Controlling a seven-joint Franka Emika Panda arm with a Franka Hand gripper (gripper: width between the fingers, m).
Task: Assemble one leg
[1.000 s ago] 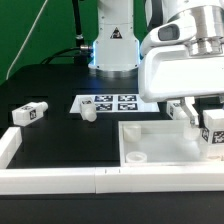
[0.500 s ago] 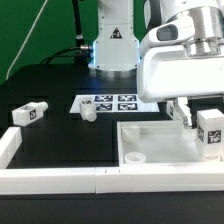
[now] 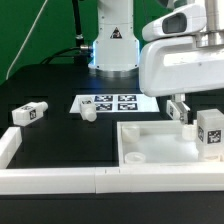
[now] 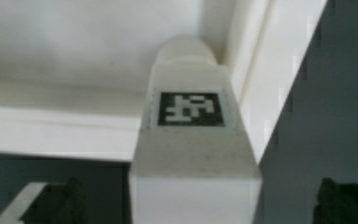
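Observation:
A white square tabletop point(image 3: 160, 140) lies upside down at the exterior view's right, and its rim also shows in the wrist view point(image 4: 51, 110). A white leg point(image 3: 210, 135) with a marker tag stands upright at its near right corner. In the wrist view this leg point(image 4: 197, 130) sits between my gripper's point(image 4: 197, 205) fingers point(image 4: 51, 205), with a gap on each side. The gripper point(image 3: 198, 112) is open and hangs just above the leg, holding nothing. Both fingers show beside the leg.
Three more white legs lie on the black table, one point(image 3: 28, 113) at the exterior view's left, one point(image 3: 88, 112) by the marker board point(image 3: 108, 103) and one behind the gripper. A white rail point(image 3: 100, 180) runs along the front. The robot base point(image 3: 112, 45) stands behind.
The gripper and wrist have risen, showing more of the leg. The leg stays upright at the tabletop's corner. Nothing else moved.

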